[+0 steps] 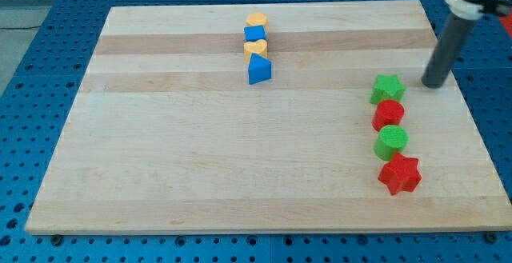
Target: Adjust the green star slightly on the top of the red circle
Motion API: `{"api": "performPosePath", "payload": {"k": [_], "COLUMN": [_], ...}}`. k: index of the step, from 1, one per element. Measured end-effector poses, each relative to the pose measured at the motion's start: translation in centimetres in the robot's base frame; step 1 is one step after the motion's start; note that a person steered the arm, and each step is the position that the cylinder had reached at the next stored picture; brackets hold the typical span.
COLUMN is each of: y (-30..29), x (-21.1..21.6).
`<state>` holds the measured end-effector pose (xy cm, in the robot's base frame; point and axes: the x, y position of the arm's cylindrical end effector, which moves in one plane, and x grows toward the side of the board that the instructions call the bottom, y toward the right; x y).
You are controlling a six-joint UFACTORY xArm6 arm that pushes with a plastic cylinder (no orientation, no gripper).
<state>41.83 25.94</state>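
The green star [387,89] lies at the view's right, directly above the red circle [389,115] and touching it. My tip [434,83] stands on the board just to the right of the green star, a short gap away, level with the star's upper half. Below the red circle sit a green circle [392,141] and a red star [399,174], making one column of touching blocks.
At the view's top centre a column holds an orange block [256,20], a blue block [255,33], an orange heart-like block [255,49] and a blue triangle [259,69]. The wooden board's right edge [472,127] runs close to the tip.
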Motion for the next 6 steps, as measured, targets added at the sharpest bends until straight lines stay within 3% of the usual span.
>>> {"api": "performPosePath", "payload": {"k": [1, 2, 6], "y": [-0.8, -3.5, -5.3], "x": [2.7, 2.6, 1.9]}}
